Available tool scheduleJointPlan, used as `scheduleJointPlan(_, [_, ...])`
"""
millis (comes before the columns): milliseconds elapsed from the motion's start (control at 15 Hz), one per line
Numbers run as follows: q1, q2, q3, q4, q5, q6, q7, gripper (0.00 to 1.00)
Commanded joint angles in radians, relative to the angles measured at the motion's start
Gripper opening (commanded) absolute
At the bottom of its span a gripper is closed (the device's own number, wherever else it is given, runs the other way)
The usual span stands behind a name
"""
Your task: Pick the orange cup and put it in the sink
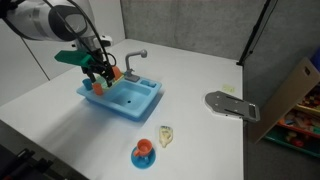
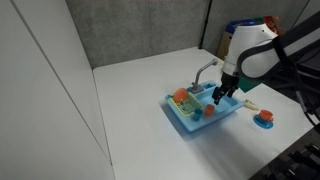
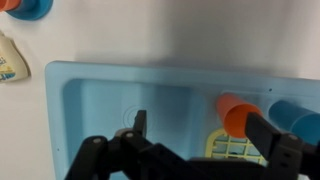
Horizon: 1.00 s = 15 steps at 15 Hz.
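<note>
The light-blue sink (image 3: 90, 75) fills the wrist view, with its basin under my left finger. The small orange cup (image 3: 237, 115) sits on the sink's deck side, next to a slatted rack (image 3: 235, 152) and just inside my right finger. My gripper (image 3: 200, 128) is open, with both fingers spread wide and nothing clamped between them. In both exterior views the gripper (image 1: 100, 78) (image 2: 218, 95) hovers well above the sink (image 1: 140, 108) (image 2: 190, 122), close to the grey faucet (image 1: 133, 58).
A reddish-orange cup on a blue saucer (image 1: 143, 151) (image 3: 25, 8) and a pale small item (image 1: 166, 135) lie on the white table in front of the sink. A blue object (image 3: 297, 117) sits beside the orange cup. A grey flat part (image 1: 230, 105) and a wooden shelf (image 1: 292, 95) stand further off.
</note>
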Motion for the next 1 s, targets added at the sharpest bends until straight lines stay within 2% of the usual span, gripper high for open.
scheduleJointPlan(0, [0.017, 0.036, -0.015, 0.038, -0.025, 0.000, 0.036, 1.00])
scheduleJointPlan(933, [0.029, 0.131, -0.010, 0.121, -0.010, -0.002, 0.026, 1.00])
